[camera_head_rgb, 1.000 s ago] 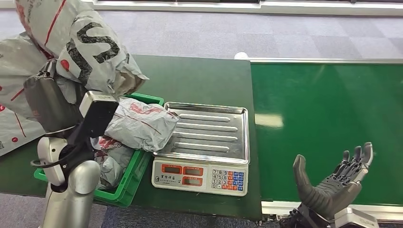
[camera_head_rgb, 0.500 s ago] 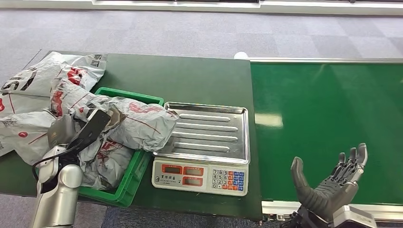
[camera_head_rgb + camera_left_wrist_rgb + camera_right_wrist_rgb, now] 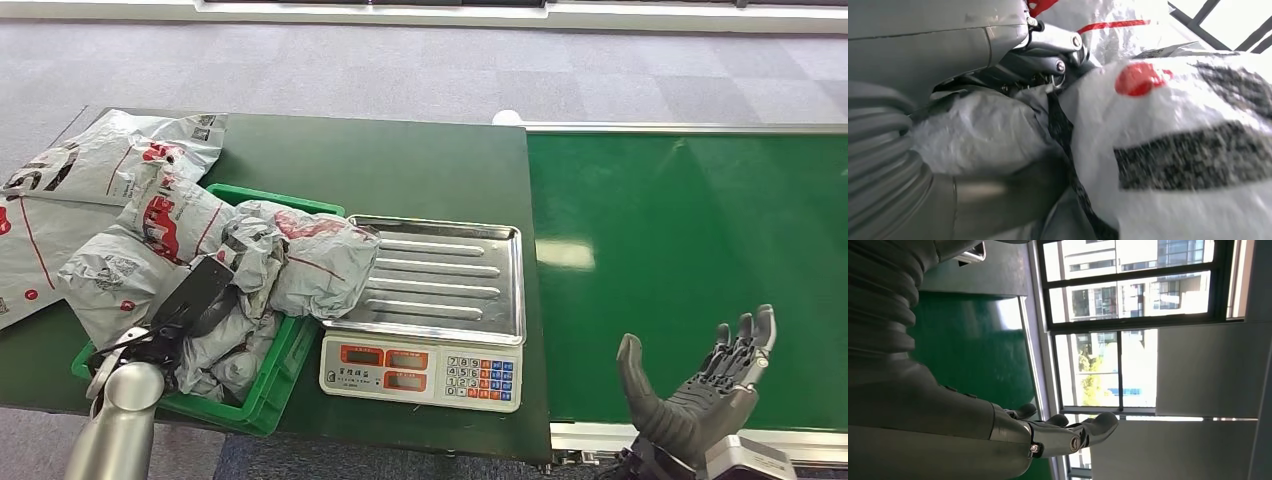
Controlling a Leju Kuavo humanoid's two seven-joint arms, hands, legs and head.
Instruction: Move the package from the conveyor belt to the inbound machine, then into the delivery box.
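Note:
My left hand (image 3: 192, 298) is down in the green delivery crate (image 3: 272, 382), its fingers buried among crumpled grey packages. In the left wrist view its fingers (image 3: 1048, 47) and thumb (image 3: 998, 200) open around folds of a grey package (image 3: 978, 130), next to a white bag with black print (image 3: 1188, 150). That grey package with red marks (image 3: 150, 245) lies over the crate's left side. Another grey package (image 3: 320, 255) sits on the crate's right rim, touching the scale tray (image 3: 440, 275), which is bare. My right hand (image 3: 700, 390) hangs open, palm up, over the conveyor belt's (image 3: 690, 230) near edge.
Flat white and grey bags (image 3: 70, 190) lie on the green table left of the crate. The scale's keypad and display (image 3: 420, 372) face the front edge. A window wall (image 3: 1128, 315) lies beyond the belt in the right wrist view.
My left arm came down from high at the upper left, bringing the large package onto the crate pile. The right hand sank slightly and stayed open.

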